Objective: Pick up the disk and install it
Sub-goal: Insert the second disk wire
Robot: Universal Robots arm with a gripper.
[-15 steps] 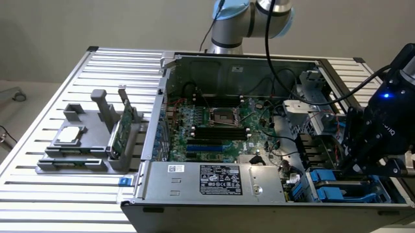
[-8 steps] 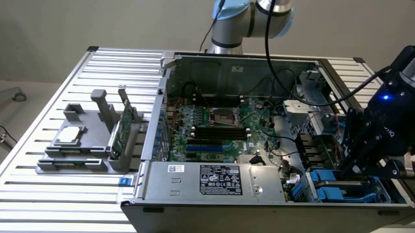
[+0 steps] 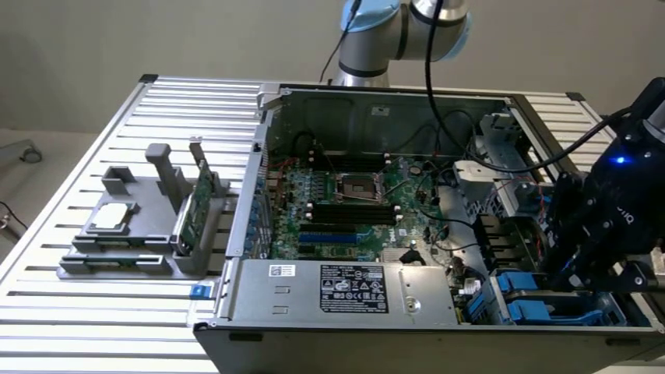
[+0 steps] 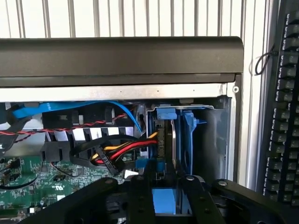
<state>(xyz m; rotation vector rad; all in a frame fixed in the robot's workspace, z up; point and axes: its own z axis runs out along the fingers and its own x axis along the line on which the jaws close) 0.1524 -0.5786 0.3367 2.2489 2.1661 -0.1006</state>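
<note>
Exterior view, from its left to its right: a grey holder (image 3: 146, 226) sits on the slatted worktop (image 3: 62, 312), well away from the end effector, carrying a small square silver chip (image 3: 112, 216) and an upright green circuit card (image 3: 198, 206). Next is the open computer case (image 3: 311, 327) with its motherboard (image 3: 353, 202) and the labelled power supply (image 3: 343, 288). The end effector (image 3: 592, 265) hangs over the case's near corner on the exterior view's right, just above the blue drive carriers (image 3: 540, 300).

Wrist view: a red, yellow and black cable bundle (image 4: 119, 151) runs beside the end effector (image 4: 163, 186). The disk (image 4: 174, 140) stands on edge in its bay, in its blue frame, just ahead of the fingers (image 4: 140, 196). They stand partly apart on either side of the blue frame; whether they grip it I cannot tell. A black keyboard (image 4: 282, 116) lies outside the case
</note>
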